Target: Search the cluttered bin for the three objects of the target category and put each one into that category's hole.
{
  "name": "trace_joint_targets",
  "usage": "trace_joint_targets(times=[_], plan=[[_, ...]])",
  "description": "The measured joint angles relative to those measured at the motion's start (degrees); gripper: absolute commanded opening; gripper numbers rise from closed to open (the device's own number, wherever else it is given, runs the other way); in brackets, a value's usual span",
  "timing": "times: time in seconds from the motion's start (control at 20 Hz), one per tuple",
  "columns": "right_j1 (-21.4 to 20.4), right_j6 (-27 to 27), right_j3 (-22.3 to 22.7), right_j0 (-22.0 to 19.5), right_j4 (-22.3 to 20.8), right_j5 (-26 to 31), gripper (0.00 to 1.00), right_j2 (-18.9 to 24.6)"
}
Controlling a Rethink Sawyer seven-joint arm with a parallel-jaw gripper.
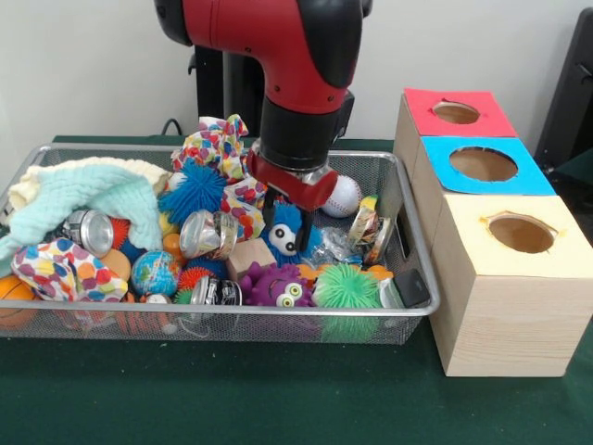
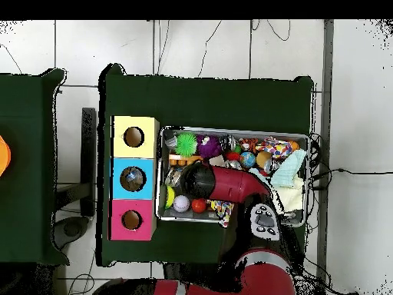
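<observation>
Bin (image 1: 408, 232) brims with toys; claw (image 1: 290, 234) over blue fuzzy toy (image 1: 289, 234), grip open

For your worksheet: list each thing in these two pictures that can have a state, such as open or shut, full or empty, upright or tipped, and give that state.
gripper: lowered into the bin, over the blue fuzzy toy; open.
bin: upright, crowded with toys, cans and cloth.
blue fuzzy toy: loose in the bin, directly beneath the gripper.
baseball: lying at the bin's back wall.
red-topped box: upright, hole uncovered.
blue-topped box: upright, hole uncovered.
yellow-topped box: upright, hole uncovered.
</observation>
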Motion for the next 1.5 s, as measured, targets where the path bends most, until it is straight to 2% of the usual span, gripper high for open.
trace_joint_targets(times=[0.5, 0.55, 1.3, 1.5], plan=[[1.56, 0.0, -0.29, 1.29, 4.64, -3.58, 1.0, -1.06], [1.56, 0.0, -0.28, 1.35, 4.85, -3.72, 0.0, -1.06], [1.62, 0.0, -0.28, 1.35, 6.24, -3.73, 0.0, -1.08], [-0.24, 0.0, 0.51, 1.35, 6.23, -3.57, 0.0, -1.12]])
